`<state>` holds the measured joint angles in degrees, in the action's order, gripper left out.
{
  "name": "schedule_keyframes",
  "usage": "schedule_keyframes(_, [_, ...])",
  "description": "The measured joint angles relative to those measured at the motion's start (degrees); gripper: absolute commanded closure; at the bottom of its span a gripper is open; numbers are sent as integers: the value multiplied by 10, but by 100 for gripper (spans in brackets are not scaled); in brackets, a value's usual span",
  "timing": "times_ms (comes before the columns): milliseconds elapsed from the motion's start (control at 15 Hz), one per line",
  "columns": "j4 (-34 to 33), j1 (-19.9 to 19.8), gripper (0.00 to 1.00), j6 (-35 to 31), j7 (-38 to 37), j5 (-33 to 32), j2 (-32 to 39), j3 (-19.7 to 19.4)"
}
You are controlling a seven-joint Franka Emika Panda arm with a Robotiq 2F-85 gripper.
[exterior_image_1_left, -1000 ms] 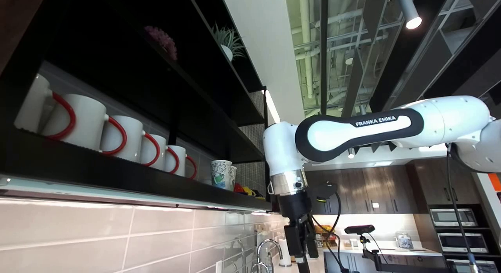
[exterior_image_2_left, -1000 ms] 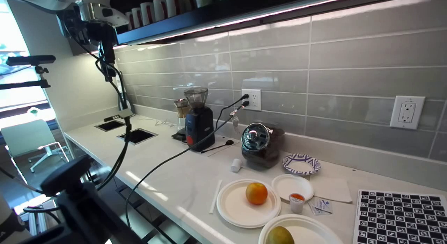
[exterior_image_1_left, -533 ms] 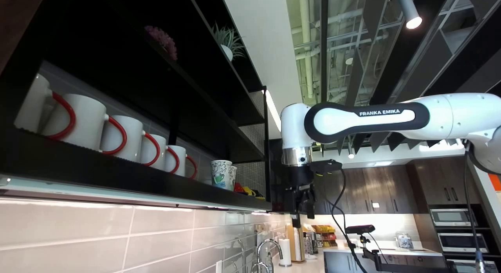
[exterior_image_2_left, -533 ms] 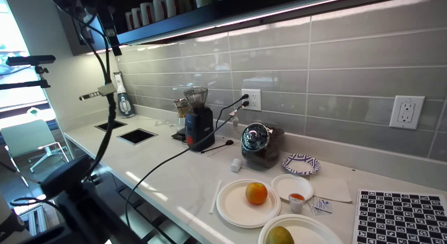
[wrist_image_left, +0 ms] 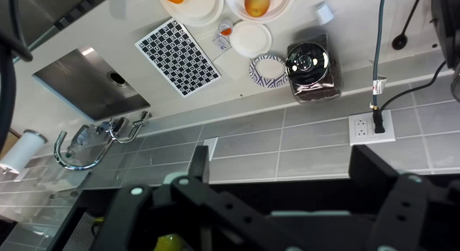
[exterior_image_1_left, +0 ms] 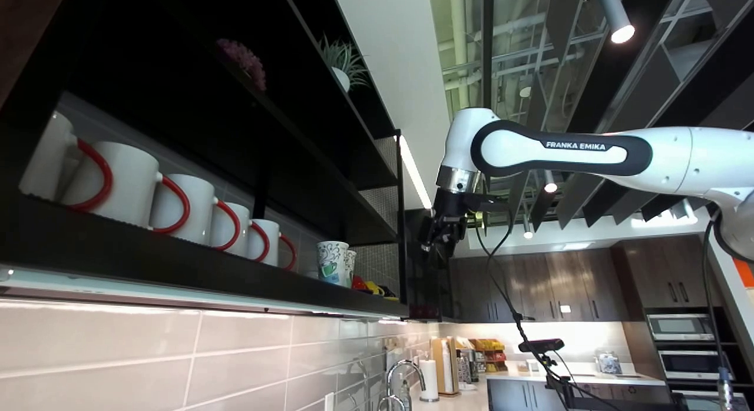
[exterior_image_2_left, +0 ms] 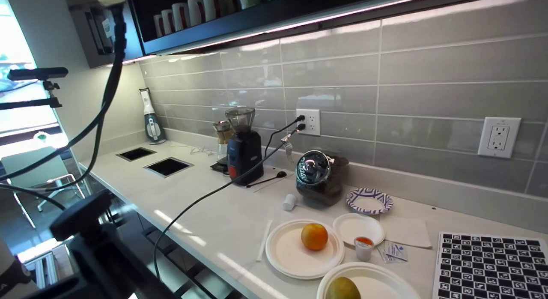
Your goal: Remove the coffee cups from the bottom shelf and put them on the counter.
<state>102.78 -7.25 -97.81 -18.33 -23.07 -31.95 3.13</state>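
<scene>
A tapered pale coffee cup with a green-teal pattern [exterior_image_1_left: 333,262] stands upright on the bottom shelf [exterior_image_1_left: 177,261], with another similar cup [exterior_image_1_left: 351,264] partly hidden behind it. In an exterior view the shelf [exterior_image_2_left: 205,32] shows with cups cut off by the top edge. My gripper [exterior_image_1_left: 435,247] is tilted, in the air beyond the shelf's far end, apart from the cups. In the wrist view my gripper [wrist_image_left: 282,161] is open with nothing between its fingers. The dark shelf band [wrist_image_left: 287,190] shows behind it; the patterned cups are not visible there. The counter [exterior_image_2_left: 231,209] lies below.
White mugs [exterior_image_1_left: 126,184] with red handles line the shelf, and higher boards [exterior_image_1_left: 330,163] hang above. The counter holds a coffee grinder [exterior_image_2_left: 245,151], a jar [exterior_image_2_left: 327,179], plates [exterior_image_2_left: 282,260] with fruit, and a checkered board [exterior_image_2_left: 492,264]. A sink [wrist_image_left: 90,89] and faucet [wrist_image_left: 86,166] are below.
The arm and gripper have risen, and the gripper has tilted. In an exterior view the gripper has gone up out of the picture, leaving only cables and uncovering the hand vacuum.
</scene>
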Motion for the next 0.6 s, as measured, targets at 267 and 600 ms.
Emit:
schedule_keyframes(267, [7,0,0,1,-1,0,1,3])
schedule_keyframes(600, [7,0,0,1,-1,0,1,3])
